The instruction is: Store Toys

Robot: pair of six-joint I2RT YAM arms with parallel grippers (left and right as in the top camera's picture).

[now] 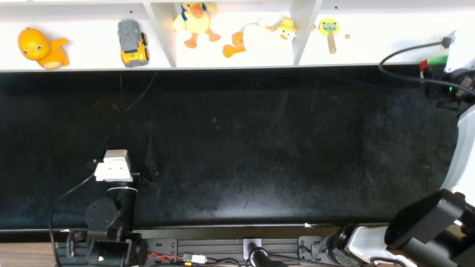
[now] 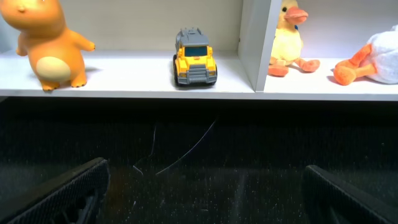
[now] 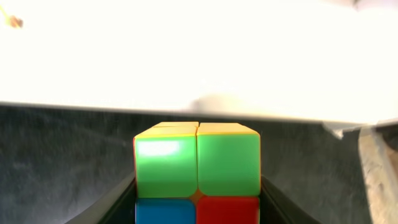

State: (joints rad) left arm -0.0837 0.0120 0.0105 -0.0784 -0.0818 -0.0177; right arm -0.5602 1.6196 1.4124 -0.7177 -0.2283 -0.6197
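My right gripper point(image 3: 197, 202) is shut on a colour cube point(image 3: 197, 165) with green, blue, red and yellow faces, held high by the shelf at the far right. The right arm point(image 1: 434, 216) stands at the table's near right corner. My left gripper point(image 2: 205, 198) is open with nothing between its fingers, well above the mat at the near left, facing the white shelf point(image 2: 124, 71). On the shelf stand an orange toy point(image 2: 50, 40), a yellow truck point(image 2: 194, 57), a yellow duck plush point(image 2: 289, 37) and a white duck plush point(image 2: 373, 59).
The white shelf point(image 1: 89, 63) runs along the far edge, split by dividers point(image 1: 163, 33). A small yellow and green toy point(image 1: 329, 31) lies in a compartment right of the plush ducks. Cables point(image 1: 404, 55) lie at the far right. The black mat point(image 1: 282, 141) covers the table.
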